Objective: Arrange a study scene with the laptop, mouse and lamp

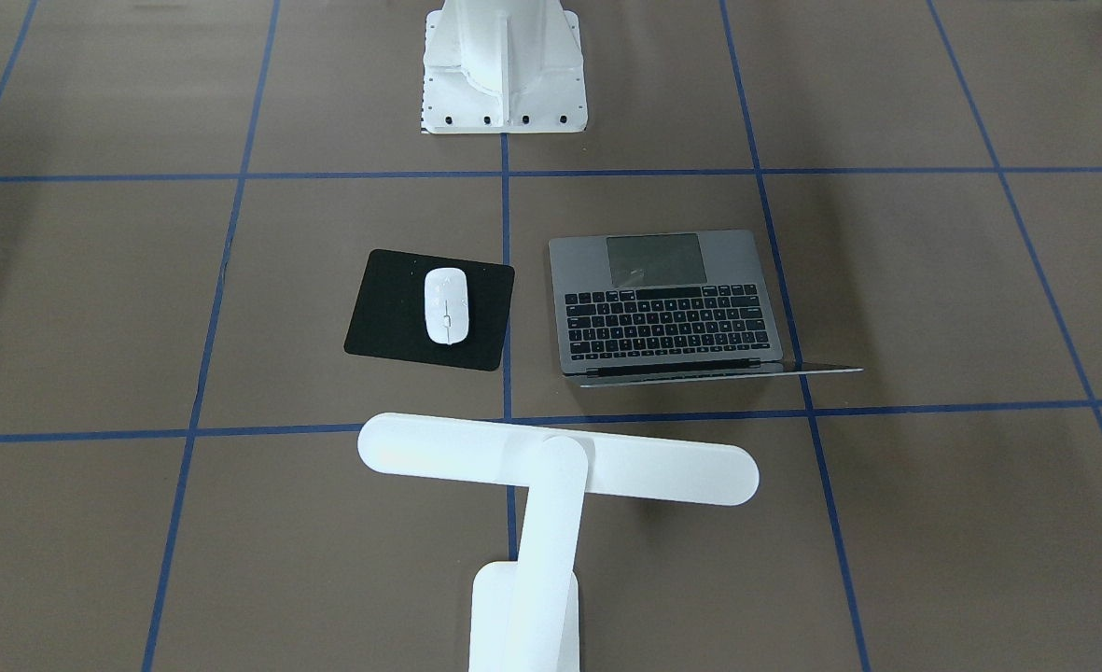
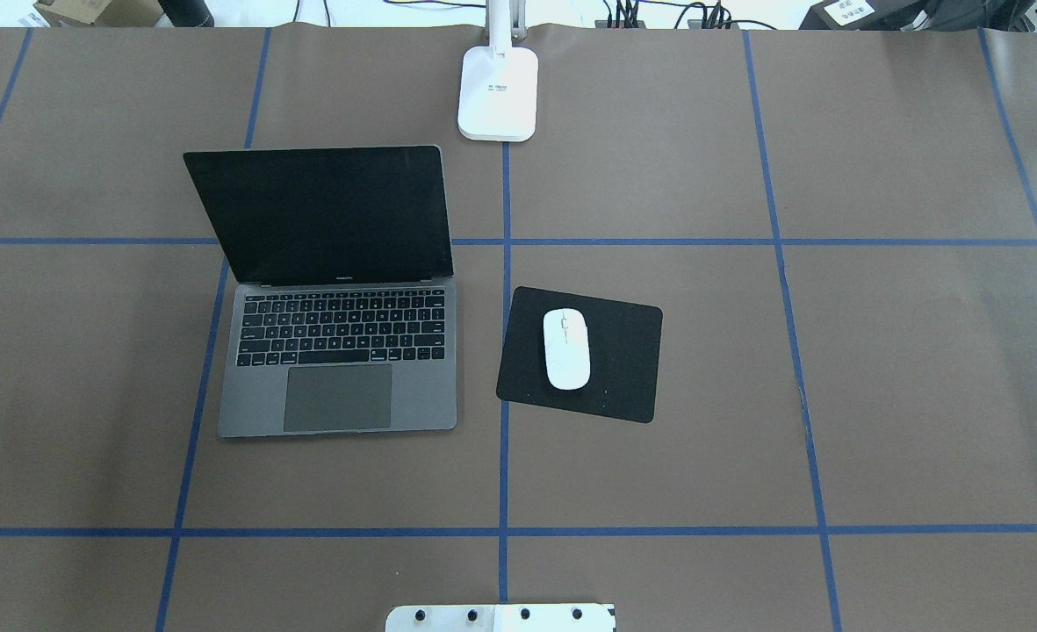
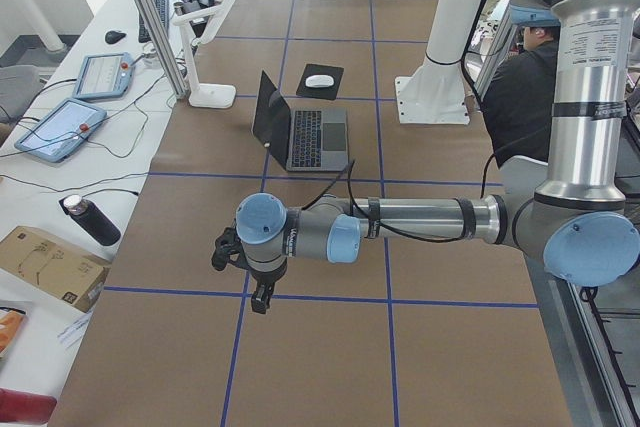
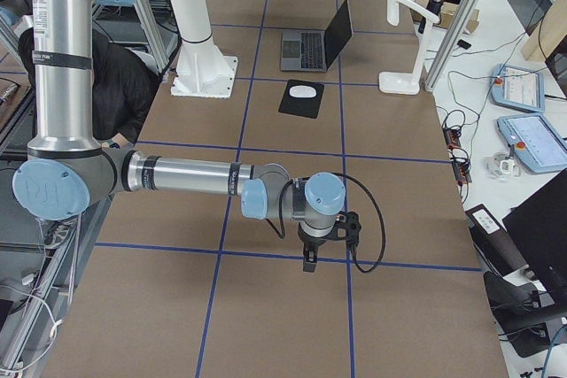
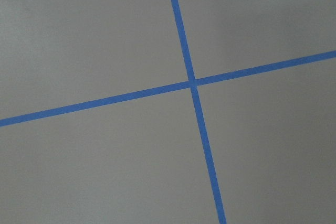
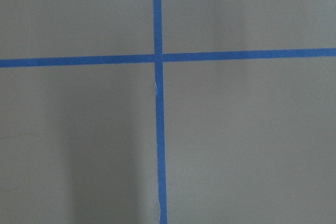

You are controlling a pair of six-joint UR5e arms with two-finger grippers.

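The grey laptop (image 2: 338,351) stands open on the table, screen up; it also shows in the front view (image 1: 667,308). The white mouse (image 2: 565,348) lies on a black mouse pad (image 2: 623,351) to its right in the top view, to its left in the front view (image 1: 446,305). The white lamp (image 1: 551,467) stands upright behind them, its base (image 2: 498,92) at the far table edge. My left gripper (image 3: 262,297) shows only in the left side view, far from the objects; my right gripper (image 4: 308,261) shows in the right side view and at the very top edge of the left side view. Both are open. Both wrist views show only table.
The white bolted robot pedestal (image 1: 504,70) stands at the robot side of the table. Blue tape lines (image 2: 505,531) grid the brown table. Tablets (image 3: 60,129), a bottle (image 3: 90,219) and a box (image 3: 50,265) lie on a side bench. A seated person (image 3: 525,87) is behind the robot.
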